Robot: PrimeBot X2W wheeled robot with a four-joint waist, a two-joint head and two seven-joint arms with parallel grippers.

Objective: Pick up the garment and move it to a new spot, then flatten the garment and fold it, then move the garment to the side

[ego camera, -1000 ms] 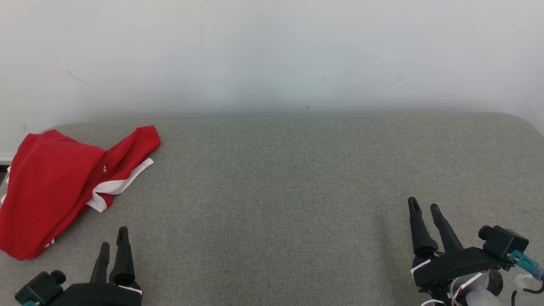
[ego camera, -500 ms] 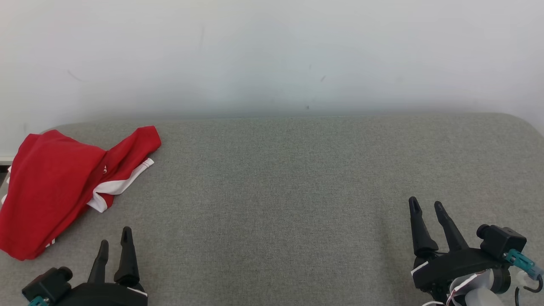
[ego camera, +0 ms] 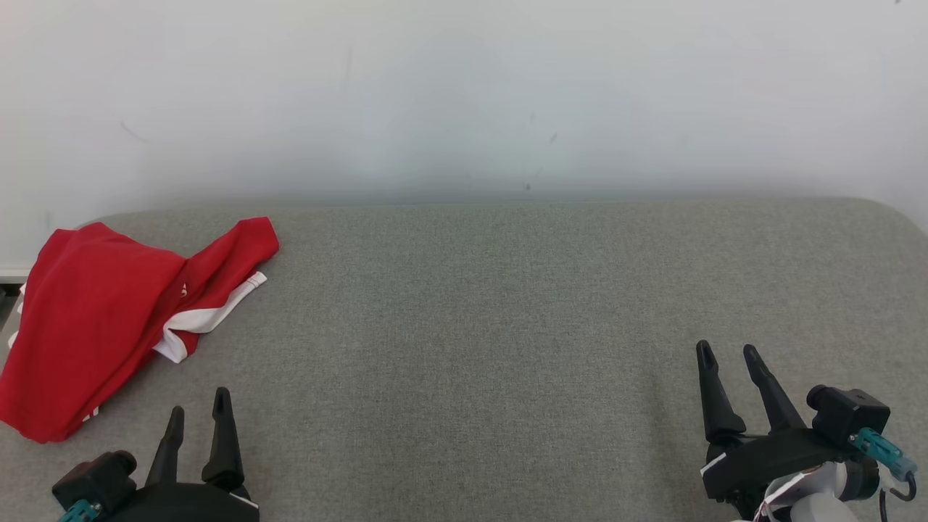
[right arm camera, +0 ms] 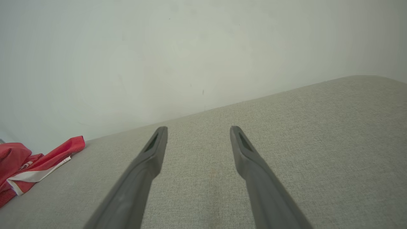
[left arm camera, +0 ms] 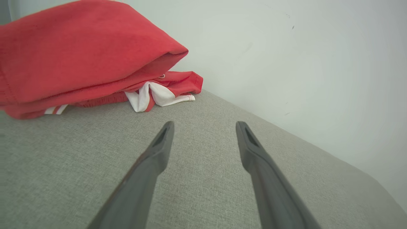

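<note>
A red garment (ego camera: 94, 312) with white trim lies bunched in a heap at the far left of the grey fabric surface (ego camera: 507, 326). It also fills the upper left of the left wrist view as the garment (left arm camera: 79, 54), and shows small at the left edge of the right wrist view as the garment (right arm camera: 28, 165). My left gripper (ego camera: 197, 412) stands open at the lower left, a short way to the near right of the heap, with nothing between its fingers. My right gripper (ego camera: 727, 351) is open at the lower right, far from the garment, holding nothing.
A pale wall (ego camera: 464, 94) rises directly behind the grey surface. The surface's far right corner (ego camera: 884, 210) is rounded. Its left edge runs just past the garment.
Both grippers have turned slightly in the head view; the left one also shifted a little right. The view itself has nudged. The garment lies as before.
</note>
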